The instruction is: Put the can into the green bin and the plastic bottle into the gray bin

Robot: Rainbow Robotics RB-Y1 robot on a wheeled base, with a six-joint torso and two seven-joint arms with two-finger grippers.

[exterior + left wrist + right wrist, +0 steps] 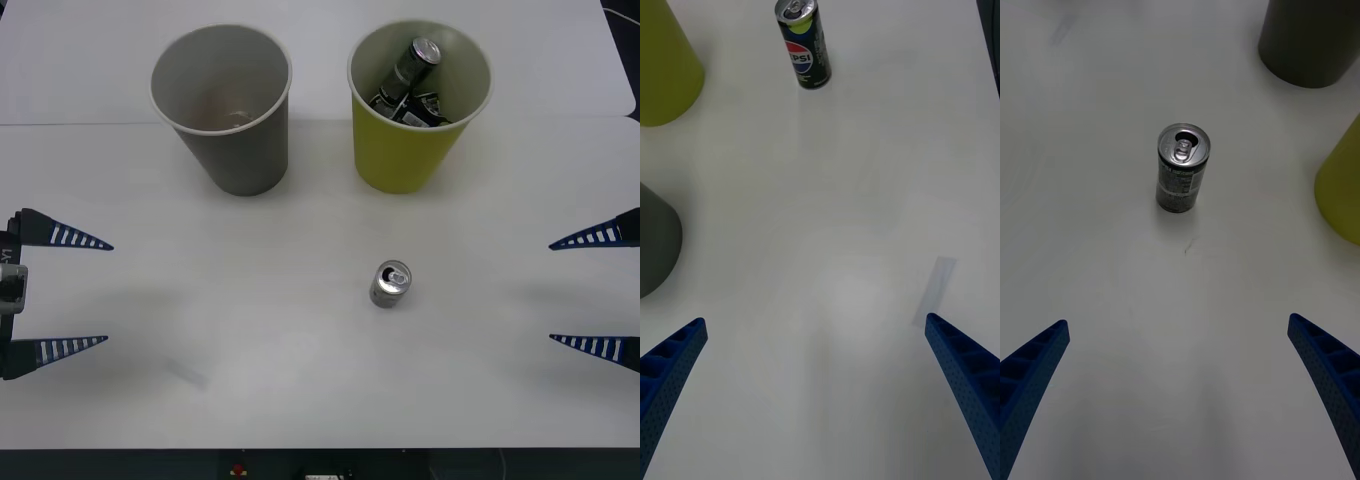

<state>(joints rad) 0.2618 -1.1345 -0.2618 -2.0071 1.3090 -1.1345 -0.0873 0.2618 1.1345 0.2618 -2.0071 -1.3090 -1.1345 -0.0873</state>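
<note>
The can (390, 284) stands upright on the white table, small and black with its pull-tab top up, in front of the green bin (400, 150). It also shows as the can (1182, 169) and the can (803, 45). The gray bin (245, 155) stands left of the green bin. My right gripper (552, 292) is open at the right edge, level with the can and well apart from it. My left gripper (107, 293) is open at the left edge. Nothing sits between either pair of fingers. The plastic bottle is out of view.
Several dark cans (412, 80) lie inside the green bin. Something pale and unclear sits at the bottom of the gray bin. The table's front edge (320, 450) runs just below the grippers. A faint strip mark (940, 285) lies on the table near the left gripper.
</note>
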